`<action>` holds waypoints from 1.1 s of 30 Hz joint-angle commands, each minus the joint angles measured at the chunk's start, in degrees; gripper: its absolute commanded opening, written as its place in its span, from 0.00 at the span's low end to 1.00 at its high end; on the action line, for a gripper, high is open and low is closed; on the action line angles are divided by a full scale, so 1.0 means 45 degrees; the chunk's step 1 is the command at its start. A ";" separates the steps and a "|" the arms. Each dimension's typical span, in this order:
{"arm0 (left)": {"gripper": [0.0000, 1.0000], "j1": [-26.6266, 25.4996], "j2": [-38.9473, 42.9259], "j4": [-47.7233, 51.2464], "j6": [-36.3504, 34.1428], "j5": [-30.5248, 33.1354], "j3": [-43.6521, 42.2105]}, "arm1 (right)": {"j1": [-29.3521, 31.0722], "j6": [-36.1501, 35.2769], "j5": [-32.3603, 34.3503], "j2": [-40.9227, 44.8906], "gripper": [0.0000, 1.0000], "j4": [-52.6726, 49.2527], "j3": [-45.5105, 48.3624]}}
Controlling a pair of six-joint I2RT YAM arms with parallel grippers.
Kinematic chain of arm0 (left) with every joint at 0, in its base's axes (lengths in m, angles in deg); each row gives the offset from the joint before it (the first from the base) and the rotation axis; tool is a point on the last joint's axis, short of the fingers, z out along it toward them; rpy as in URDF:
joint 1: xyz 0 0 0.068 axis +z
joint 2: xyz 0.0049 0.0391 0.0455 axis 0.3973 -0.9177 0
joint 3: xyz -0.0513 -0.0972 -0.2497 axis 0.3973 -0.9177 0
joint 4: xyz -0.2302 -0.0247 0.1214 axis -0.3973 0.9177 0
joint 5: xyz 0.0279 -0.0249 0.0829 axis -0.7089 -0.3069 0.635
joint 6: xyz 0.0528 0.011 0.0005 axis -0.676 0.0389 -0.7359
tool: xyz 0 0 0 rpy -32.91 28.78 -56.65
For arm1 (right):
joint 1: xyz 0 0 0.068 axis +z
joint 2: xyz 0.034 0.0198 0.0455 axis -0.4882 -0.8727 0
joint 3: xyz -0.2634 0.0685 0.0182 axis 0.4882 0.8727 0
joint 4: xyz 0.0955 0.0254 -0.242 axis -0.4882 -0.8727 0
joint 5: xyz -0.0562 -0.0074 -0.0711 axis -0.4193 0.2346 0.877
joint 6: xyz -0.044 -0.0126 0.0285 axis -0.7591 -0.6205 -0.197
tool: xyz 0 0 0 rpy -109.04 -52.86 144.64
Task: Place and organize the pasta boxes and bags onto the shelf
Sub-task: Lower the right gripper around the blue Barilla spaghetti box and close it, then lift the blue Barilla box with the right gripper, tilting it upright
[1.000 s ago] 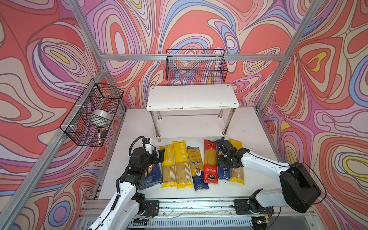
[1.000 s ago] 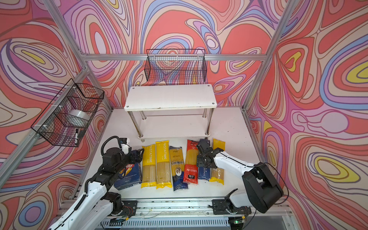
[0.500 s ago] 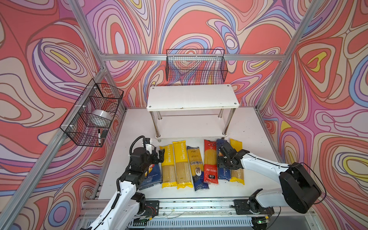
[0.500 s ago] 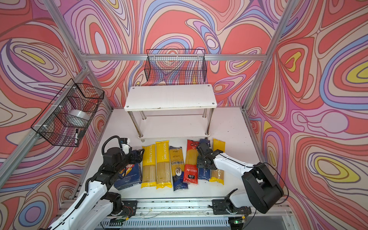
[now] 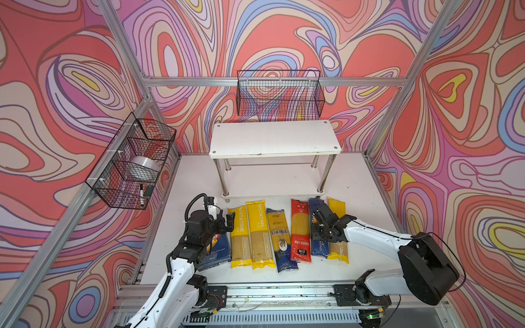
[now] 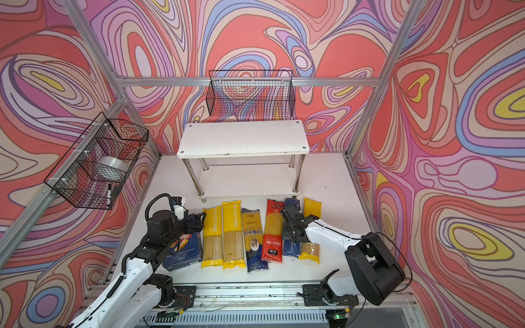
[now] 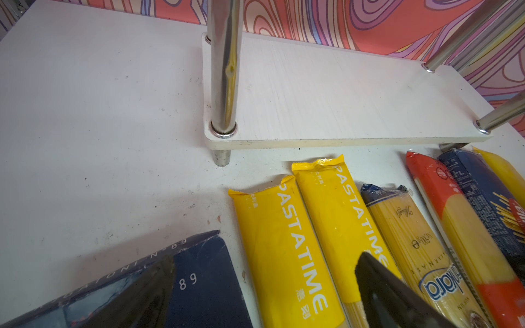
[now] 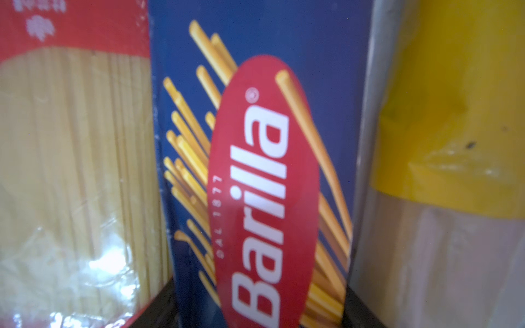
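We see a white table (image 5: 355,184); at its back stands the shelf (image 5: 274,139) on chrome legs. Just before it, seven packs lie flat in one row, side by side. From the left: the wide blue box (image 5: 218,251); two yellow PASTATIME bags (image 5: 240,235) (image 5: 259,233); the gold-and-navy bag (image 5: 281,238); the red-ended bag (image 5: 299,230); the narrow blue box (image 5: 317,250); a third yellow-ended bag (image 5: 336,207).

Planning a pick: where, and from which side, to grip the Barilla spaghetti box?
Probably across its narrow width near mid-length, from straight above: the Barilla spaghetti box lies flat, long sides flanked by the red-ended bag and a yellow-ended bag.
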 commanded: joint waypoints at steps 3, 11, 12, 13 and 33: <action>1.00 -0.0020 -0.0024 0.0147 0.0077 0.0219 0.0146 | 0.0069 0.0154 -0.0143 -0.0264 0.59 0.0290 0.0281; 1.00 -0.0018 0.0036 0.0180 0.0135 0.0346 0.0110 | 0.0071 0.0136 -0.0084 0.0128 0.52 0.0269 0.0375; 1.00 -0.0020 0.0016 0.0185 0.0117 0.0318 0.0120 | 0.0070 0.0154 -0.0080 0.0160 0.50 0.0260 0.0364; 1.00 -0.0007 -0.0022 0.0165 0.0088 0.0271 0.0139 | 0.0069 0.0156 -0.0083 0.0202 0.49 0.0288 0.0333; 1.00 -0.0019 -0.0080 0.0179 0.0116 0.0361 0.0178 | 0.0069 -0.0456 0.0122 0.2473 0.26 -0.0538 -0.0584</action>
